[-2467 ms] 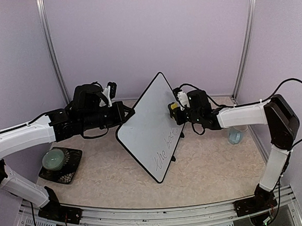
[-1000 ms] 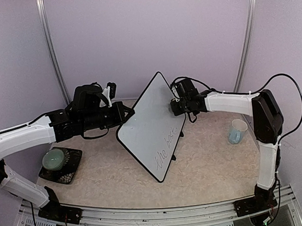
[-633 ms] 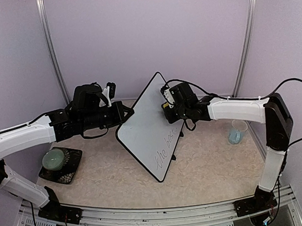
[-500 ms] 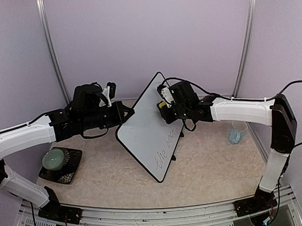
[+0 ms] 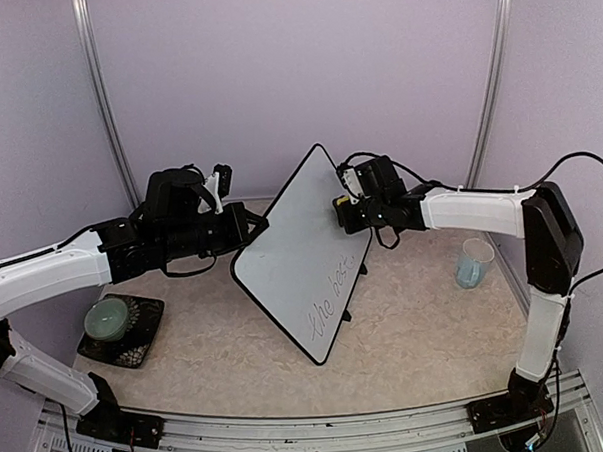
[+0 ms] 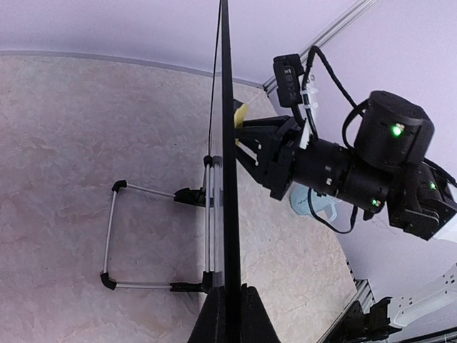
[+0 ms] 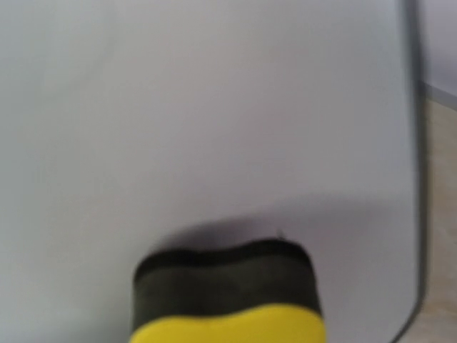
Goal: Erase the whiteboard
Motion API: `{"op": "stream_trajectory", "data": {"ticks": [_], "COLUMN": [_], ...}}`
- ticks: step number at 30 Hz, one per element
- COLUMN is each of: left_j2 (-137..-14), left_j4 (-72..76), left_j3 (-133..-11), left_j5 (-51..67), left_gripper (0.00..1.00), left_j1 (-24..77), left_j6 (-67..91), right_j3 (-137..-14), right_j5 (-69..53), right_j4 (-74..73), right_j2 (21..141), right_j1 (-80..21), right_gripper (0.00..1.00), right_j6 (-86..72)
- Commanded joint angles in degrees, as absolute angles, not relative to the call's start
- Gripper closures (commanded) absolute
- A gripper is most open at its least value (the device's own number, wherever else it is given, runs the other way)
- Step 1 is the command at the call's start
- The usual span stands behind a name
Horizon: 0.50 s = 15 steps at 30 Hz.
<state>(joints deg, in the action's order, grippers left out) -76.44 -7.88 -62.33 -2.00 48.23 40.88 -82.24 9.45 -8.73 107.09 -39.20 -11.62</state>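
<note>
The whiteboard [image 5: 298,256] stands tilted on edge in the middle of the table, its face turned toward the right arm. Its upper part looks clean, but a line of dark handwriting [image 5: 330,303] runs along the lower part, so we judge the job only partly done: that whole lower stretch is left to wipe.

The right gripper [image 5: 347,212] is clenched on a yellow sponge eraser [image 7: 227,296] and holds it at the upper right part of the board, well above the writing. The left gripper [image 5: 254,228] is clamped on the board's black frame at its left edge and steadies it.

The left wrist view meets the board edge-on, so its face is hidden there. The right wrist view is blurred and shows no fingers, only the sponge's dark pad at the white surface; it looks pressed on. We can read the writing: "the best". Off to the right stands a blue cup [image 5: 469,263].
</note>
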Motion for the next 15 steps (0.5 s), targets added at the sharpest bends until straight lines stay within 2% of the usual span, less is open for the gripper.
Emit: {"op": "stream_trajectory", "data": {"ticks": [1, 9, 15], "left_j2": [-75.3, -75.5, -75.5], "left_j4": [-8.1, -8.3, -8.1], "left_j3": [-61.7, -61.8, -61.9], "left_j5": [4.3, 4.2, 4.1], "left_gripper": [1.0, 1.0, 1.0], "left_j1": [49.6, 49.6, 49.6], "left_j6": [39.0, 38.8, 38.7], "right_j3": [-85.3, -88.8, -85.1], "right_j5": [8.5, 5.8, 2.2], "right_j4": [-8.6, -8.5, -6.9], "right_j2": [112.0, 114.8, 110.4], "right_j1": [-35.9, -34.5, -36.5], "right_gripper": [1.0, 1.0, 1.0], "right_j6": [-14.1, -12.7, -12.7]}}
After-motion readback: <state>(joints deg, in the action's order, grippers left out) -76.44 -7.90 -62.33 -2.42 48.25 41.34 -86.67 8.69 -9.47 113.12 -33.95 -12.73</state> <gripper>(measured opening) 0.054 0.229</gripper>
